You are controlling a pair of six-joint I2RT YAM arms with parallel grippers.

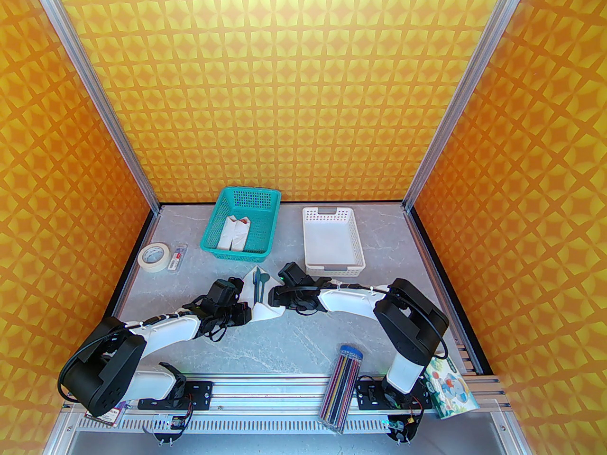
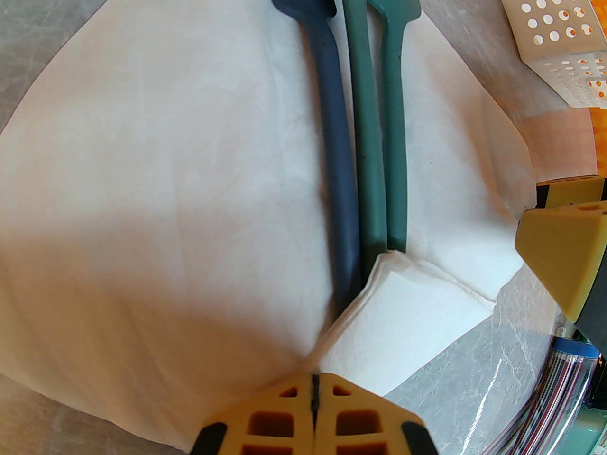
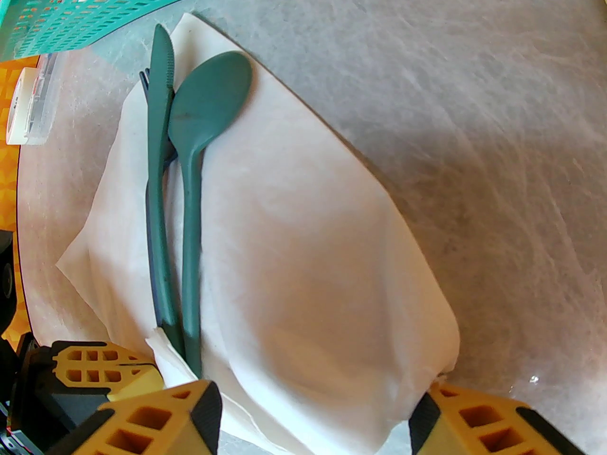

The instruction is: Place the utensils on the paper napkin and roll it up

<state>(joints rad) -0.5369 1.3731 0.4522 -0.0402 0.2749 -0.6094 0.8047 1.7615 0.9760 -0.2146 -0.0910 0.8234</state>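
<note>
Three utensils (image 2: pixel 365 135) lengthwise down the napkin (image 2: pixel 142 183), handles toward the left tool (image 2: pixel 313 377), pinched shut on its folded near corner; right tool (image 3: pixel 317 401) open astride the right corner.

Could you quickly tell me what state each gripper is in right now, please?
Left gripper: shut on the paper napkin, at its folded corner.
Right gripper: open, jaws astride the napkin's raised side.

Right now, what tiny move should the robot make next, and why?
Probably close the right fingers on the raised napkin between them. The utensils lie together on the napkin, and the left fingers are shut at its folded near corner. The right fingers stand open astride that side, so pinching it looks like the way to start rolling.
</note>
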